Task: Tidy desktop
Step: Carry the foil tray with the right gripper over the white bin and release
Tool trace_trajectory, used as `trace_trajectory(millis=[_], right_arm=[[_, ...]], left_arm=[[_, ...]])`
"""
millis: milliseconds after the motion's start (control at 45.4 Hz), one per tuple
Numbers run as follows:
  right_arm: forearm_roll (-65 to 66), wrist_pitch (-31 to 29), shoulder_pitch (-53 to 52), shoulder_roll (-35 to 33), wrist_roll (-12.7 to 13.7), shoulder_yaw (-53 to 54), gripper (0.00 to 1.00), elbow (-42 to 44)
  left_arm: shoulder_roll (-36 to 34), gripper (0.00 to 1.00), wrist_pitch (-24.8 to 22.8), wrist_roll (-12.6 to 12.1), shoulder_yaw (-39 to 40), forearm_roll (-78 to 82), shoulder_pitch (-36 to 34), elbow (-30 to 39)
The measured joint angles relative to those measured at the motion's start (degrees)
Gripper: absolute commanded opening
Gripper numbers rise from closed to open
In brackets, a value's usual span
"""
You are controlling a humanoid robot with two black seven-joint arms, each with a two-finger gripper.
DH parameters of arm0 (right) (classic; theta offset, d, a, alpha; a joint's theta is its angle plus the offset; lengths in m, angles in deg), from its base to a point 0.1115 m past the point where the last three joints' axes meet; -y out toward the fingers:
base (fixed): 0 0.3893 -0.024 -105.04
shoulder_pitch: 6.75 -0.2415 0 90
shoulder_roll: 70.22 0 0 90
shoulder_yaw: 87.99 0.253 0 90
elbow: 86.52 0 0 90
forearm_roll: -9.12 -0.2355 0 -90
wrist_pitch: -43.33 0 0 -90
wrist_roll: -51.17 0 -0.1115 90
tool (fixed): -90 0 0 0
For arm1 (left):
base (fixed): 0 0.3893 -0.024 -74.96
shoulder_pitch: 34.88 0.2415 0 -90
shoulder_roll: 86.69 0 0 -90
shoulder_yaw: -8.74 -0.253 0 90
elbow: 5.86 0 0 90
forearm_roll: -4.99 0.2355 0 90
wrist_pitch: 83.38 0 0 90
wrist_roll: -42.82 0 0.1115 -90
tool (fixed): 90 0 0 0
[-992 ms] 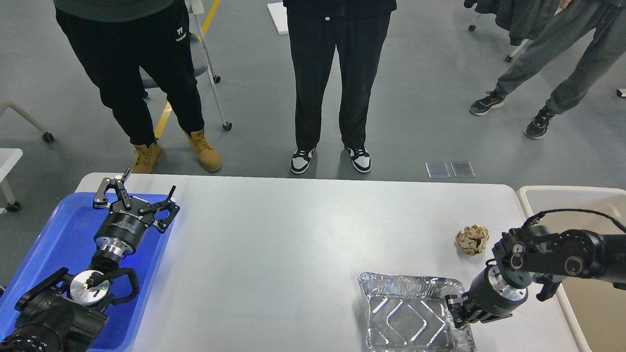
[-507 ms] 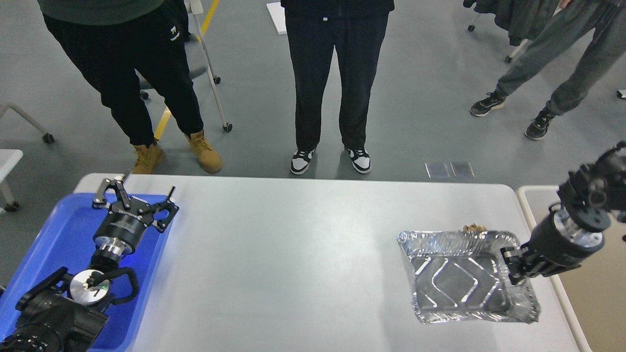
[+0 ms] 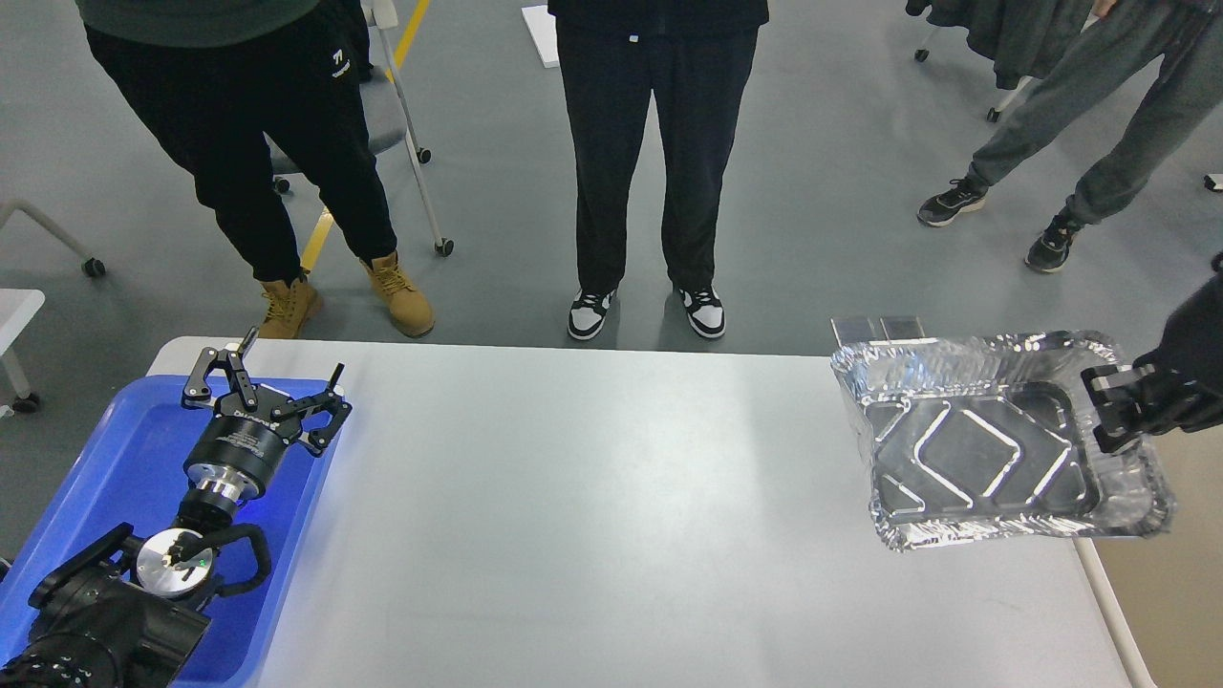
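Note:
The desktop (image 3: 592, 516) is a wide light-grey tabletop. My right gripper (image 3: 1110, 409) comes in from the right edge and is shut on the right rim of a crinkled aluminium foil tray (image 3: 984, 449). It holds the tray in the air, tilted, over the desktop's far right end. My left gripper (image 3: 270, 378) is open and empty, hovering over the far end of the blue plastic tray (image 3: 105, 478) at the left.
A beige rimmed bin (image 3: 1170, 612) stands beside the desktop's right edge, partly under the foil tray. Several people stand on the floor just beyond the far edge. A wheeled chair frame (image 3: 420, 143) is at the back left.
My right gripper has lifted the foil tray off the desktop and carried it up and to the right. The crumpled paper ball is now hidden behind it. The left arm has not moved.

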Motion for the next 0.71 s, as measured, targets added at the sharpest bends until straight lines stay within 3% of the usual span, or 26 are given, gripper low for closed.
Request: trace_trajectory(millis=[287,529,705], right_arm=[[-0.21,4.57,-0.99,-5.06,-0.04,-5.05,0.00,9.87],[-4.60,18.69,9.25,-9.74,-0.07,-3.87,0.00,21.64],[-11.60,31.51,21.85,-11.62,-0.03,2.83,0.00,29.47]], left_arm=[[-0.01,1.00,0.00,0.01,0.01,-0.01,-0.01,0.01],[0.00,1.00,0.00,0.08,0.01,-0.06,0.00,0.00],[0.00,1.00,0.00,0.08,0.01,-0.12,0.00,0.00]])
